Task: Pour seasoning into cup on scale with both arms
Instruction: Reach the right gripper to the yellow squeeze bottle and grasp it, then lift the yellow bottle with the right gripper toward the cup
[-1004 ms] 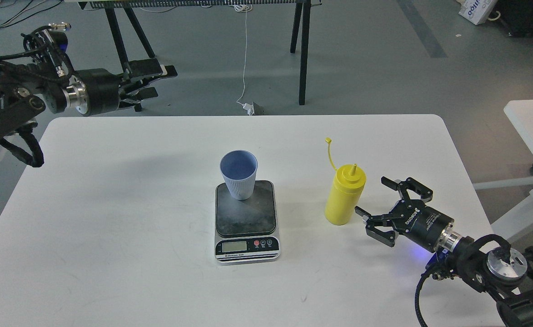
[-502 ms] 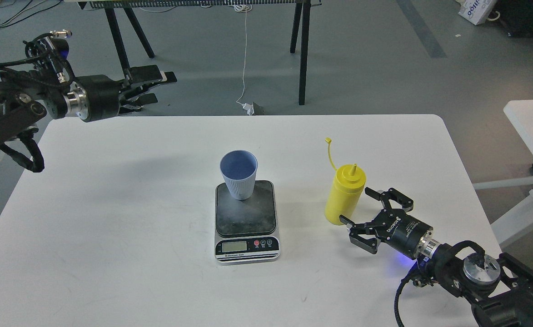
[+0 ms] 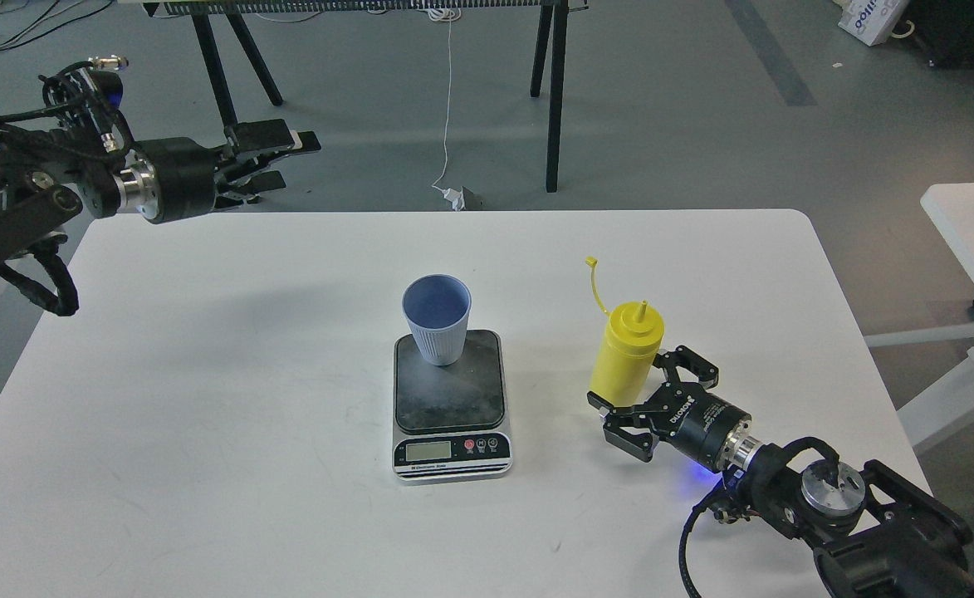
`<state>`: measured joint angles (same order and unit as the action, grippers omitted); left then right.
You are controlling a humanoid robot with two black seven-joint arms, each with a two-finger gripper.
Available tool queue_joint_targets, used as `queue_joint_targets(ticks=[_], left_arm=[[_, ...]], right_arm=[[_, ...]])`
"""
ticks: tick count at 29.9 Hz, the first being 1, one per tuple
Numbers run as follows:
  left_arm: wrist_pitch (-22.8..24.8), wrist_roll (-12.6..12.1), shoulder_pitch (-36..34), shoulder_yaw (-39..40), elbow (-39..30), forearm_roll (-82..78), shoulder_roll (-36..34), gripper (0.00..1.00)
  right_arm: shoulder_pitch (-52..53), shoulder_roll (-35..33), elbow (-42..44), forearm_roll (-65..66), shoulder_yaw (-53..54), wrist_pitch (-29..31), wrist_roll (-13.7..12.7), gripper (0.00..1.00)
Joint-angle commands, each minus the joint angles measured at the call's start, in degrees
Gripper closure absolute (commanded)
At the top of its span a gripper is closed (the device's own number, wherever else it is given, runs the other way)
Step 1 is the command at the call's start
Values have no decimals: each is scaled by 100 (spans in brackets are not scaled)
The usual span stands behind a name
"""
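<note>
The white bench (image 3: pixel 204 399) is carrying everything, its rounded far corners showing against the grey floor. The right arm is reaching in from the lower right corner, and its right pincer (image 3: pixel 651 390) is lying low over the bench with both fingers spread wide, straddling the base of the seasoning bottle (image 3: pixel 625 355); one finger is sitting behind the bottle and the other in front of it, and I cannot tell whether either is touching the plastic. The left arm is hanging at the upper left, beyond the bench's far left corner, and the left pincer (image 3: pixel 266 158) is pointing rightward above the floor with its fingers parted, holding nothing.

The scale (image 3: pixel 451 415) is resting near the middle of the bench, its display and buttons facing the near edge. The light blue cup (image 3: pixel 437 320) is standing upright on the far part of the scale's dark platform. The yellow bottle is standing to the right of the scale, apart from it, leaning slightly, with its thin cap strap curling up to the left of the nozzle.
</note>
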<state>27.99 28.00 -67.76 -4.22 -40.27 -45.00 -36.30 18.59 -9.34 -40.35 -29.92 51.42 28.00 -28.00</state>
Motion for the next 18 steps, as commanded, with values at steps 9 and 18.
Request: queue_joint_targets(ticks=[9,18], left_arm=[[1,0,219,9,-7,0,-211,4],[1,0,237,26,-7,70,-229,3]], right_arm=[[136,82,45,13,61,0,0,63],[1004,-41,352,136,61,0,0,85]])
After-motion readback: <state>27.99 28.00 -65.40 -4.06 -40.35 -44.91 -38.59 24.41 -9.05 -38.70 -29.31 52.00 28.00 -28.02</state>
